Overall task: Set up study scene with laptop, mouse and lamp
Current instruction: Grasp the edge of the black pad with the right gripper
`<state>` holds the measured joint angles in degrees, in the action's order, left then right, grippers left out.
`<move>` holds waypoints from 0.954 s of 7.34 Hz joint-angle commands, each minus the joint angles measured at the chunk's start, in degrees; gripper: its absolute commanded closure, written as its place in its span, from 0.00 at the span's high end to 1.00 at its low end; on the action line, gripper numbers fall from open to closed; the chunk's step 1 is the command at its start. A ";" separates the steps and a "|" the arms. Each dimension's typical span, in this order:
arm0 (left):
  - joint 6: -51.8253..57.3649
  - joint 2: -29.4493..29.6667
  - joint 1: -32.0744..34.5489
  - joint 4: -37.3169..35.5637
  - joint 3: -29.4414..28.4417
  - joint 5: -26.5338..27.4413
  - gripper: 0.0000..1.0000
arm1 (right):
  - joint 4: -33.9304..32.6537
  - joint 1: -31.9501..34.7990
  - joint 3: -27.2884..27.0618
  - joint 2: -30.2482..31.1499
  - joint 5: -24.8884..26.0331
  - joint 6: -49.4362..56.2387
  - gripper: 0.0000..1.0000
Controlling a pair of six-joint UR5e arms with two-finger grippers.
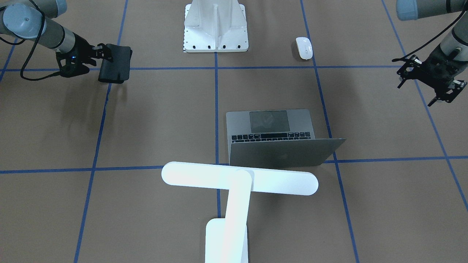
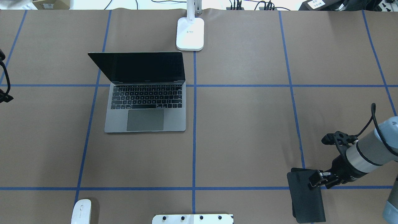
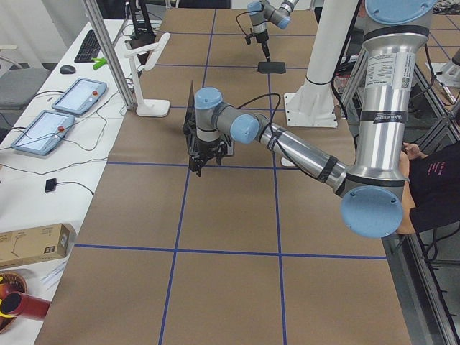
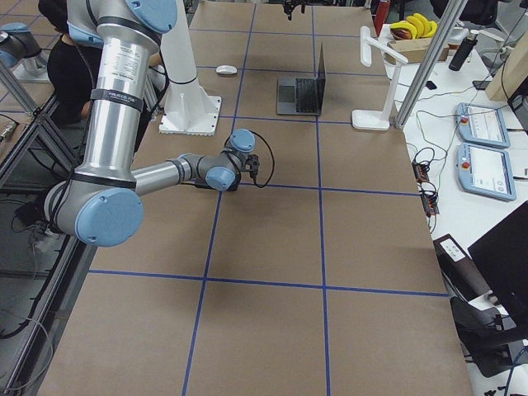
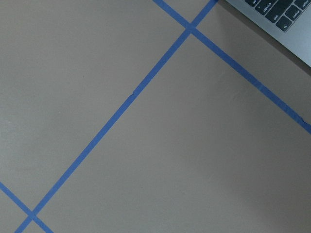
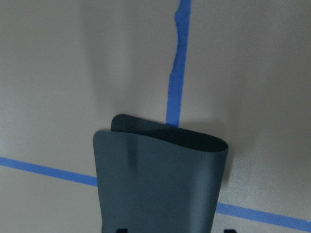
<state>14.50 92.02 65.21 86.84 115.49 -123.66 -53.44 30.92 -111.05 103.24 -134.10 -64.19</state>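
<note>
A small white computer mouse [image 2: 81,211] lies flat at the table's near edge, on the robot's left. It looks light, rigid and glossy, so likely slippery. The safest hold is probably across its two long sides, low down.

The left gripper [image 1: 420,89] hovers empty with its fingers spread, left of the mouse and farther from the robot, well apart from it. The right gripper [image 2: 313,183] is still part open around the edge of a black mouse mat [image 2: 306,202]. The mat is soft and curls over on itself at the near right, and a white pedestal [image 1: 215,29] stands between it and the mouse.

The open laptop [image 2: 144,119] sits left of centre, and the lamp [image 1: 239,179] stands at the far edge, just right of the laptop.
</note>
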 commanded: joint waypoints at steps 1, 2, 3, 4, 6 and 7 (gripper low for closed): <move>-0.09 0.00 -0.09 0.00 -0.17 0.00 1.00 | 0.00 -0.16 1.27 0.03 -0.11 0.12 0.73; -0.09 0.09 -0.18 0.00 -0.26 0.00 1.00 | 0.00 -0.42 2.23 -0.15 -0.11 0.38 0.70; -0.09 0.09 -0.18 0.00 -0.26 0.00 1.00 | 0.00 -0.42 2.16 -0.24 -0.46 0.38 0.59; -0.09 0.09 -0.18 0.00 -0.26 0.00 1.00 | 0.00 -0.51 2.24 -0.50 -0.64 0.38 0.56; 0.00 0.00 -0.18 0.00 -0.17 0.09 1.00 | -0.26 -0.69 2.33 -0.50 -0.64 0.38 0.38; 0.00 0.00 -0.18 0.00 -0.17 0.09 1.00 | -0.35 -0.69 2.33 -0.50 -0.64 0.38 0.38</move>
<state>14.47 92.04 65.04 86.84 115.27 -123.59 -53.65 30.29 -108.77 102.77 -134.72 -63.81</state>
